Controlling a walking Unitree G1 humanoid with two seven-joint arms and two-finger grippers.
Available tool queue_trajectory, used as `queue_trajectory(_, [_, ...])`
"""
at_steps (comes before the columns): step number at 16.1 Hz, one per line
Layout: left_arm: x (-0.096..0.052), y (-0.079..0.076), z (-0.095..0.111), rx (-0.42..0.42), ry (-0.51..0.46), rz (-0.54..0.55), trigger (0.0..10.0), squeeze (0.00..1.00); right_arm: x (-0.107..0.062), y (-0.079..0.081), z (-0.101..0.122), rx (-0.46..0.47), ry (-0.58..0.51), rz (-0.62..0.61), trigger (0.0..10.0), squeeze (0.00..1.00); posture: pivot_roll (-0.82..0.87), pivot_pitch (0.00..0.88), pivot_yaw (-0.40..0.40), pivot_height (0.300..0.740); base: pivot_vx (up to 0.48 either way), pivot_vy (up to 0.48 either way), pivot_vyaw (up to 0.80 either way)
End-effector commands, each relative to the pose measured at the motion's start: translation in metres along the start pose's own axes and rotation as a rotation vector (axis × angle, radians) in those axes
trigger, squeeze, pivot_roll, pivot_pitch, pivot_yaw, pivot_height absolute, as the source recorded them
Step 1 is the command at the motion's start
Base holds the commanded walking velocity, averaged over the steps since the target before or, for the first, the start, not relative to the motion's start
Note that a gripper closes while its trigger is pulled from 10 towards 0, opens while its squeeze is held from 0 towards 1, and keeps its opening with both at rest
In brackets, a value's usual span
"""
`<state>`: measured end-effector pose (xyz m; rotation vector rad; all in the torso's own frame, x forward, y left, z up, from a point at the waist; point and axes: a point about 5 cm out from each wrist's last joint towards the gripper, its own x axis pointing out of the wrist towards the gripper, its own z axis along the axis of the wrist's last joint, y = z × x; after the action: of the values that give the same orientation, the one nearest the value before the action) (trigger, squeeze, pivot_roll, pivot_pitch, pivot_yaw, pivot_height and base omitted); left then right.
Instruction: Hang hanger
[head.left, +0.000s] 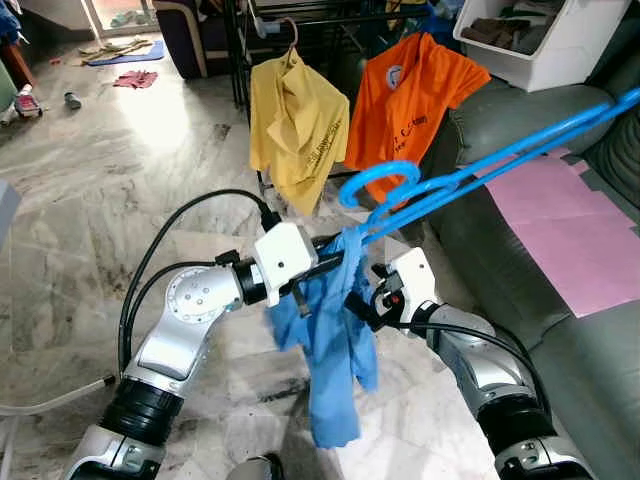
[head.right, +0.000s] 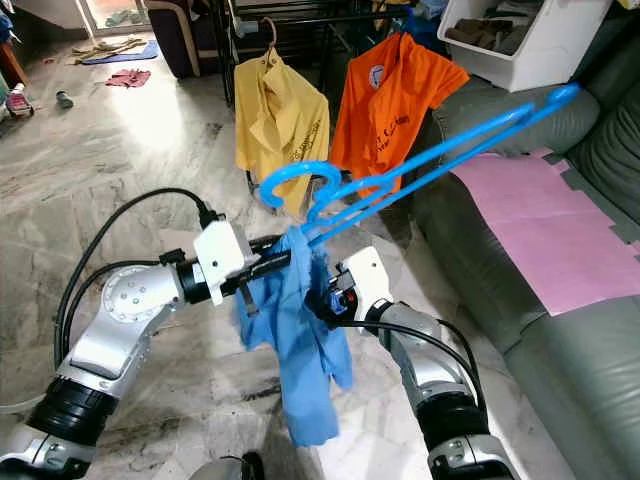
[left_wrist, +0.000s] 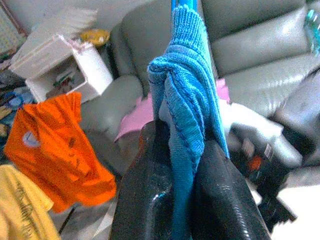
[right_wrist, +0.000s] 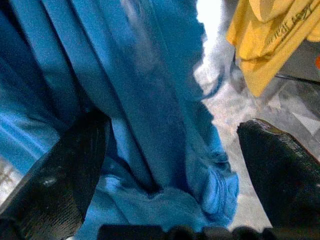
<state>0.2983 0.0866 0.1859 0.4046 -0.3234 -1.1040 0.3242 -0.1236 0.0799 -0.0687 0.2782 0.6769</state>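
From the head views, our left tool (head.left: 322, 262) is clamped on the blue shirt (head.left: 330, 350) draped off the blue hanger (head.left: 470, 170), short of the rack (head.left: 290, 20), so hanging remains. Left wrist: fingers (left_wrist: 150, 200) pinch cloth. Right wrist: our right tool (right_wrist: 170, 165) stands apart around the shirt.

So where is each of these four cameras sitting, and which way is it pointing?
Left eye view: on the head, looking down at the blue shirt on the blue hanger; both arms show.
Right eye view: beside it, same scene, same arms.
Left wrist view: looks along the left gripper, pinching the shirt.
Right wrist view: between the right gripper fingers, open around the cloth.
Shared: the yellow shirt.
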Motion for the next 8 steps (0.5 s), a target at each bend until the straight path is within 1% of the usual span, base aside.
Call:
queue_trajectory(1, [0.006, 0.003, 0.020, 0.023, -0.080, -0.020, 0.0, 0.00, 0.001, -0.003, -0.001, -0.014, 0.017, -0.014, 10.0, 0.38, 0.02, 0.072, -0.028, 0.740, 0.000, 0.000, 0.00])
queue_trajectory(2, [0.007, 0.002, 0.029, 0.014, -0.118, -0.040, 0.0, 0.00, 0.001, -0.007, -0.005, -0.007, 0.039, -0.046, 10.0, 0.16, 0.02, 0.069, -0.030, 0.740, 0.000, 0.000, 0.00])
queue_trajectory(3, [0.008, 0.004, 0.042, -0.028, -0.169, -0.054, 0.0, 0.00, 0.000, -0.015, -0.009, 0.008, 0.063, -0.106, 10.0, 0.00, 0.03, 0.069, -0.031, 0.740, 0.000, 0.000, 0.00])
queue_trajectory(5, [0.007, 0.008, 0.056, -0.082, -0.225, -0.066, 0.0, 0.00, -0.002, -0.024, -0.014, 0.025, 0.090, -0.181, 10.0, 0.00, 0.04, 0.067, -0.034, 0.740, 0.000, 0.000, 0.00])
queue_trajectory(6, [0.006, 0.013, 0.066, -0.119, -0.258, -0.063, 0.0, 0.00, -0.006, -0.031, -0.021, 0.069, 0.121, -0.244, 9.5, 0.00, 0.04, 0.066, -0.038, 0.740, 0.000, 0.000, 0.00])
queue_trajectory(7, [0.005, 0.015, 0.069, -0.128, -0.265, -0.061, 0.0, 0.00, -0.007, -0.033, -0.024, 0.082, 0.129, -0.262, 4.2, 0.00, 0.04, 0.066, -0.040, 0.740, 0.000, 0.000, 0.00])
queue_trajectory(8, [0.003, 0.022, 0.073, -0.133, -0.280, -0.034, 0.0, 0.00, -0.013, -0.042, -0.030, 0.114, 0.157, -0.330, 0.0, 0.00, 0.05, 0.066, -0.043, 0.740, 0.000, 0.000, 0.00])
